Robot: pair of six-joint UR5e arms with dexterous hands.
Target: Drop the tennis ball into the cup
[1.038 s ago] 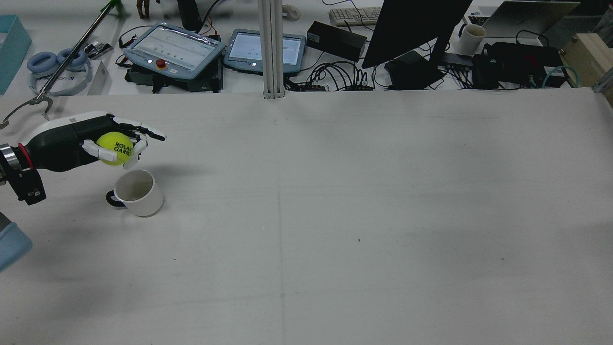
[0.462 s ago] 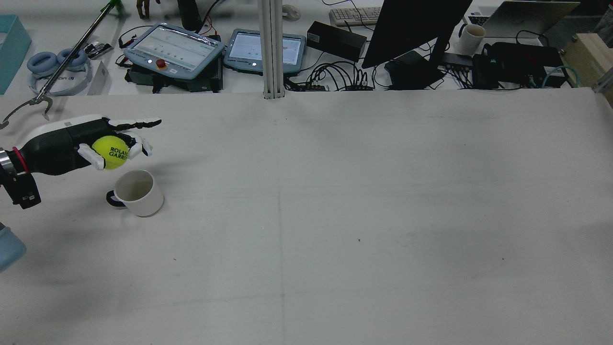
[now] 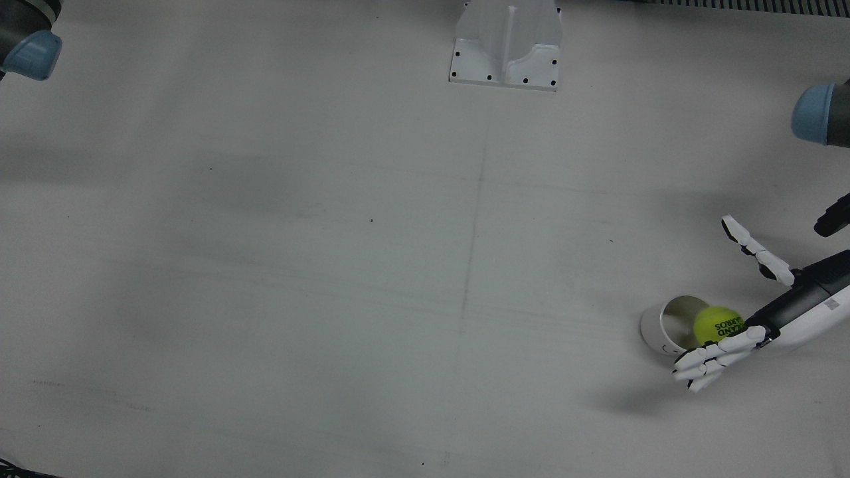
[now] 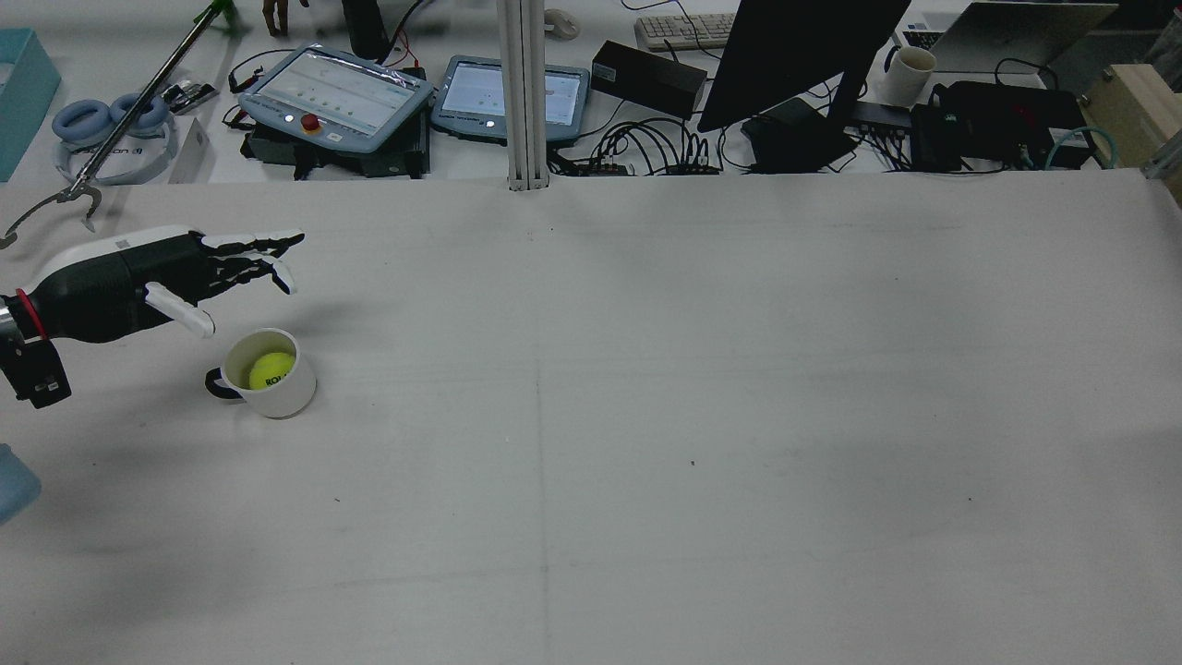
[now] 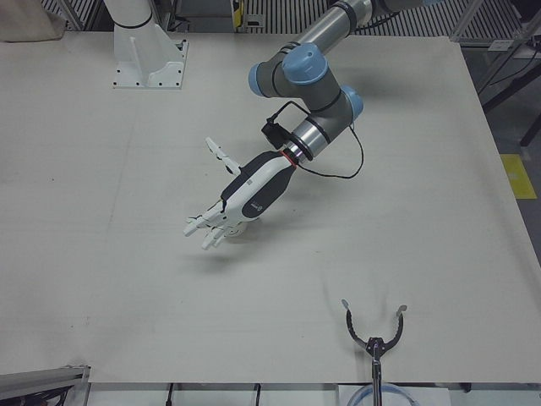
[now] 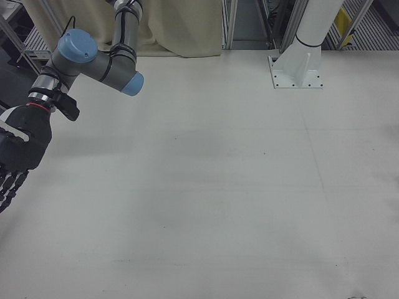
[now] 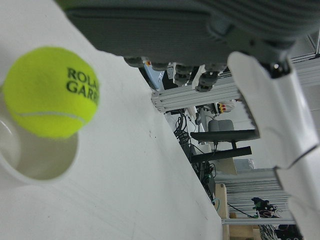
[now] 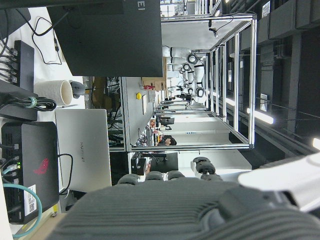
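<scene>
The yellow tennis ball (image 4: 271, 370) sits in the mouth of the white cup (image 4: 288, 395), which stands upright near the table's left edge in the rear view. My left hand (image 4: 175, 274) is open just above and beyond the cup, fingers spread and holding nothing. The front view shows the ball (image 3: 717, 323) at the cup (image 3: 654, 332) beside the left hand (image 3: 764, 318). The left hand view shows the ball (image 7: 50, 92) over the cup's rim (image 7: 45, 172). In the left-front view the left hand (image 5: 241, 199) hides the cup. My right hand (image 6: 19, 149) is open, far off at the table's other side.
A grabber tool (image 5: 372, 334) lies at the table edge near the left arm. The white pedestal (image 3: 506, 43) stands at the table's middle back. Tablets (image 4: 337, 92), a monitor (image 4: 794, 55) and cables lie beyond the far edge.
My left hand opened its fingers and let go of the ball. The ball dropped from the hand into the cup. The hand drew back slightly to the left.
</scene>
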